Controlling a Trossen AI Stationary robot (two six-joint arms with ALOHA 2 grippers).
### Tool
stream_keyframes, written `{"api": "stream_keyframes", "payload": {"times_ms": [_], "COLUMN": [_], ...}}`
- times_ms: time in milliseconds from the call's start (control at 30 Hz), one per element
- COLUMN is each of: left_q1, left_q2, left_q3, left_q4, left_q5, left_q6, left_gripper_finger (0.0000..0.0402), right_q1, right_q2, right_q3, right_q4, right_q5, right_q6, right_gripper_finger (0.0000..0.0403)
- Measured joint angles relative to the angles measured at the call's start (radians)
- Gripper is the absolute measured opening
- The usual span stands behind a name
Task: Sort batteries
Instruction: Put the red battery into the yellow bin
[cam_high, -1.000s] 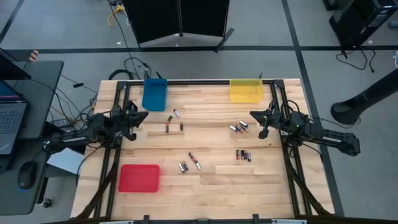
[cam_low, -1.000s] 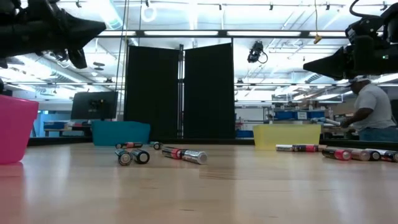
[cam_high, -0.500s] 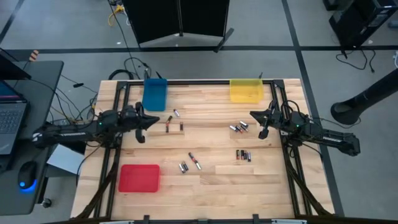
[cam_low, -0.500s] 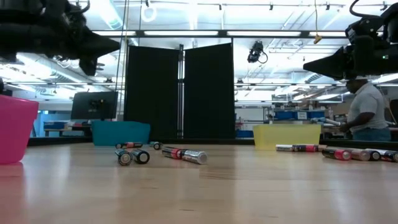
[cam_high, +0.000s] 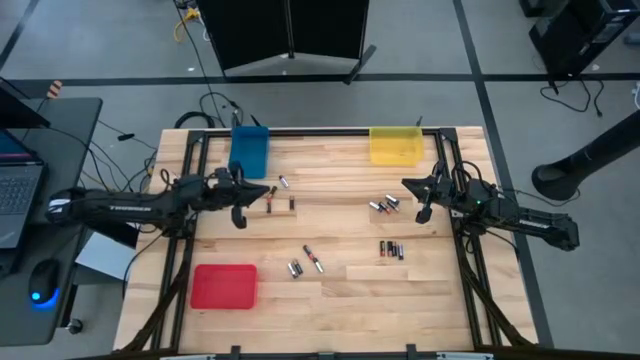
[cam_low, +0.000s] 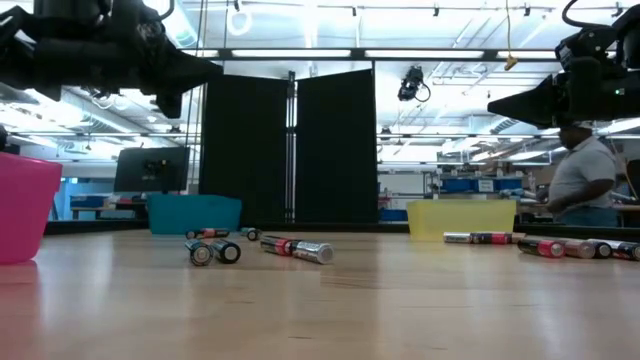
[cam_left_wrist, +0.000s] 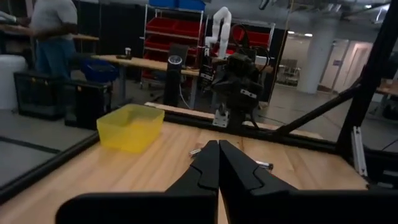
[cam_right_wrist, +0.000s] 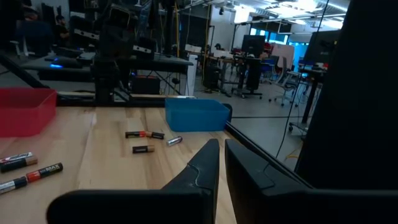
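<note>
Overhead, the left gripper (cam_high: 241, 203) hung closed and empty above the table (cam_high: 340, 290), just in front of the blue tray (cam_high: 248, 151) and beside two batteries (cam_high: 281, 203). The right gripper (cam_high: 421, 200), also shut with nothing in it, waited by a small cluster below the yellow tray (cam_high: 396, 145). More lay loose mid-table, near the red tray (cam_high: 223, 286).

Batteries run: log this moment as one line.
left pincer: shut, empty, above table beside two batteries | right pincer: shut, empty, beside battery cluster | trays: no battery seen inside
</note>
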Motion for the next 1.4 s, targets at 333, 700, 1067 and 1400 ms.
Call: {"api": "stream_keyframes", "payload": {"times_ms": [333, 700, 1067, 1400], "left_q1": [-0.001, -0.013, -0.003, 0.001], "left_q2": [0.044, 0.068, 0.084, 0.094], "left_q3": [0.000, 0.000, 0.000, 0.052], "left_q4": [0.069, 0.093, 0.083, 0.008], "left_q5": [0.000, 0.079, 0.136, 0.187], "left_q6": [-0.003, -0.036, -0.073, -0.109], "left_gripper_finger": [0.0010, 0.0010, 0.0012, 0.0017], "right_q1": [0.000, 0.000, 0.000, 0.000], "right_q2": [0.000, 0.000, 0.000, 0.000], "right_q3": [0.000, 0.000, 0.000, 0.000], "right_q4": [0.000, 0.000, 0.000, 0.000], "right_q5": [0.000, 0.000, 0.000, 0.000], "right_q6": [0.000, 0.000, 0.000, 0.000], "right_gripper_finger": [0.0039, 0.0039, 0.0039, 0.0039]}}
